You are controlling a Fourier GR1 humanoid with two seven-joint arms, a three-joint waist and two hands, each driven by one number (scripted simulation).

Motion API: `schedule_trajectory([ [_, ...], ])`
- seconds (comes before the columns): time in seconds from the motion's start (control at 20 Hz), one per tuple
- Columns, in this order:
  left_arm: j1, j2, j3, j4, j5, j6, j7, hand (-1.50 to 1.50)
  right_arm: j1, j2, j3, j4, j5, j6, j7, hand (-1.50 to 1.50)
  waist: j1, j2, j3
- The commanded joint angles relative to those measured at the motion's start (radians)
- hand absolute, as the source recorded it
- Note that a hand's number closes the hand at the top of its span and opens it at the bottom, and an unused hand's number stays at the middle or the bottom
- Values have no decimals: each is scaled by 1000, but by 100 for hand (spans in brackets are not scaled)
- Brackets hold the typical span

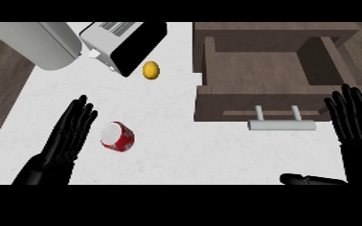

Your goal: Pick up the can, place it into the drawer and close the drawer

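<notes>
A red can [117, 136] with a silver top lies tilted on the white counter, left of centre. My left hand [65, 136] is open just to the can's left, fingers straight and pointing up the view, not touching it. The brown wooden drawer [265, 74] stands pulled open at the right, nothing inside it, with a pale bar handle [280, 124] on its front. My right hand [348, 117] is open at the right edge beside the drawer's front corner, fingers up; its thumb [304, 178] shows at the bottom.
A silver and black toaster [120, 45] stands at the back, with a grey rounded appliance [42, 43] to its left. A small yellow lemon [151, 70] lies between the toaster and the drawer. Dark wood floor shows beyond the counter's left edge.
</notes>
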Motion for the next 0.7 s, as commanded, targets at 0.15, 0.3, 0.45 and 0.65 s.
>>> schedule_trajectory([
  [0.15,-16,-28,5,0,-25,39,60,-150,29,-15,-52,-26,-26,38,1,-150,-1,0,0],
  [0.3,35,-22,13,-48,-8,37,88,-150,60,16,-32,-4,-10,45,-52,-150,0,0,0],
  [0.45,-11,2,98,62,43,1,0,-150,42,11,-65,101,-25,76,-135,-150,0,1,0],
  [0.65,-45,-23,79,174,11,11,-60,-150,11,33,-46,94,16,44,-101,-150,0,1,0],
])
